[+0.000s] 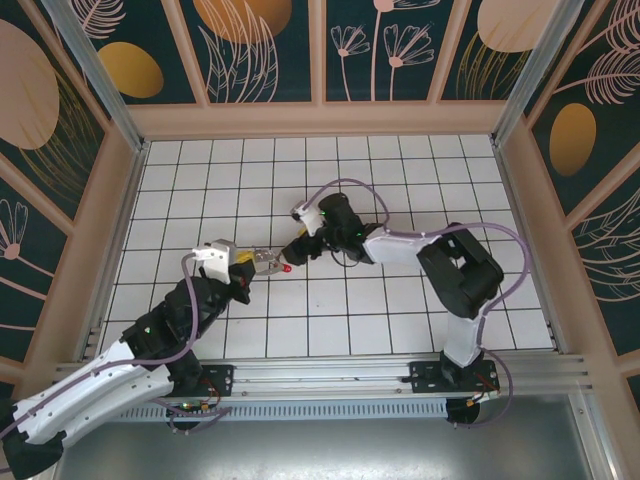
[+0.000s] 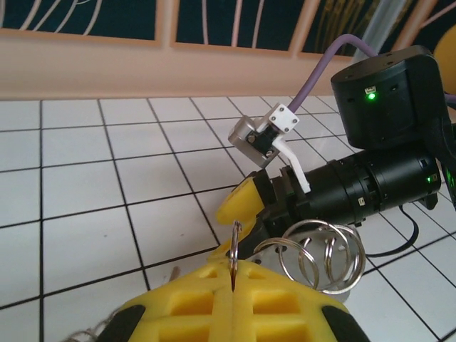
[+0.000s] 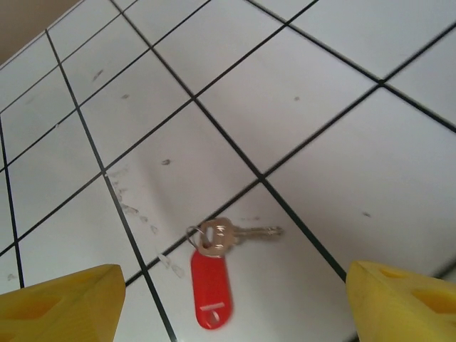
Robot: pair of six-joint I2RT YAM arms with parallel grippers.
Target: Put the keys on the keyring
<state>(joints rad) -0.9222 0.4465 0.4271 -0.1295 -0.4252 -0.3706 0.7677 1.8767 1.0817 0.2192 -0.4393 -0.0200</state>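
Beneath the right tool (image 3: 231, 299), whose yellow fingertips are spread wide with nothing gripped, the key (image 3: 217, 235) is seen lying flat on the desk (image 3: 342, 85). Its long axis is laid roughly along the line from one fingertip to the other, blade pointed right in the wrist view, and the red tag (image 3: 209, 288) is trailed toward the camera. The keyring (image 2: 234, 246) is clenched edge-on in the left tool (image 2: 232, 285), near the key; the right tool is judged better placed for the pick

top camera looks down on the whole tiled table (image 1: 330, 330); both wrist cameras see its tiles from close by.
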